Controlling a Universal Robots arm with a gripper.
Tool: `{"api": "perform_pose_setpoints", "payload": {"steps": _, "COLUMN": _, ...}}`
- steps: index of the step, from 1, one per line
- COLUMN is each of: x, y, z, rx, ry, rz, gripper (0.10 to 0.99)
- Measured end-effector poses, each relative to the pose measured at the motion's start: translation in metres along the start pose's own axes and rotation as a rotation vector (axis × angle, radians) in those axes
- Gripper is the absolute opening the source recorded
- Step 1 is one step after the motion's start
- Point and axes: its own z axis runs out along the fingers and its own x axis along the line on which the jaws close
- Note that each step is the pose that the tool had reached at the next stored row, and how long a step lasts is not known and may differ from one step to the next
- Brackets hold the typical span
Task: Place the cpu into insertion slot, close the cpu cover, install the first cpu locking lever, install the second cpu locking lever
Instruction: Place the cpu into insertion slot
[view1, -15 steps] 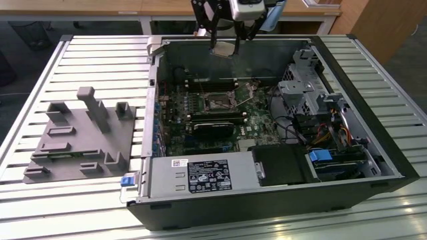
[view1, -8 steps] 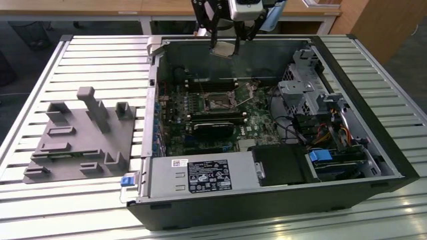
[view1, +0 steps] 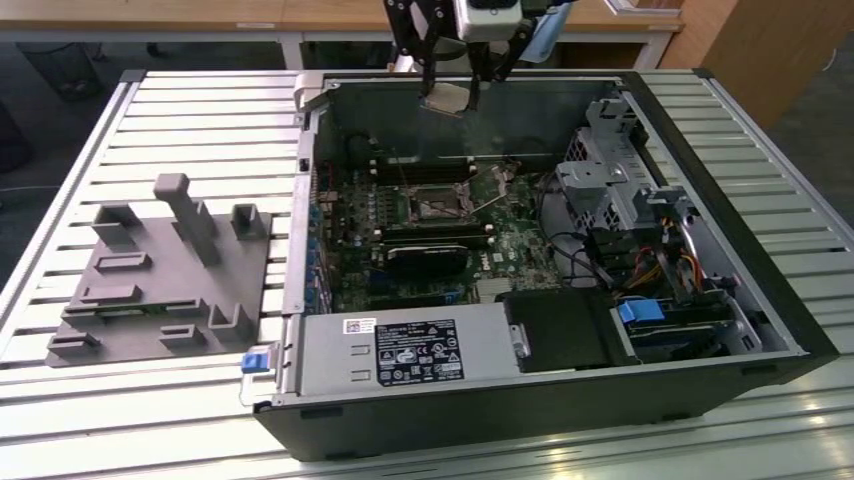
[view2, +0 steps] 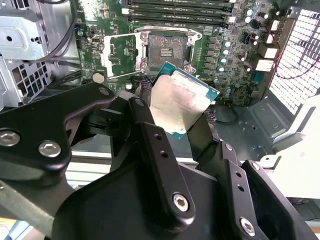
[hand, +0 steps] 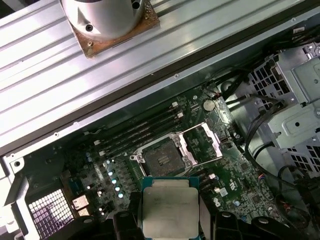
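The cpu (view1: 447, 98) hangs above the inside of the open computer case, its silvery top showing in both wrist views (view2: 181, 104) (hand: 169, 206). My gripper (view1: 451, 92) (view2: 177, 107) (hand: 169, 210) is shut on it, with black fingers (view2: 145, 107) on two opposite edges. Below lies the insertion slot (view1: 434, 206) (view2: 165, 47) (hand: 161, 160), a bare dark square on the green board. The cpu cover (view2: 118, 54) (hand: 202, 142) is swung open and lies beside the slot. The cpu is well above the slot and apart from it.
The black case (view1: 747, 300) lies open on a slatted metal table (view1: 200, 120). Inside are long memory slots (hand: 135, 132), a black heatsink (view1: 427, 258), a grey power supply (view1: 400, 350) and a drive cage with cables (view1: 627, 200). A grey fixture (view1: 160, 270) sits at the exterior view's left.
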Motion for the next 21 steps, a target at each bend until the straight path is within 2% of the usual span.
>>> {"api": "perform_pose_setpoints", "payload": {"steps": 21, "x": 0.0000, "y": 0.0000, "z": 0.0000, "rx": -0.001, "ry": -0.0071, "rz": 0.080, "gripper": 0.537}}
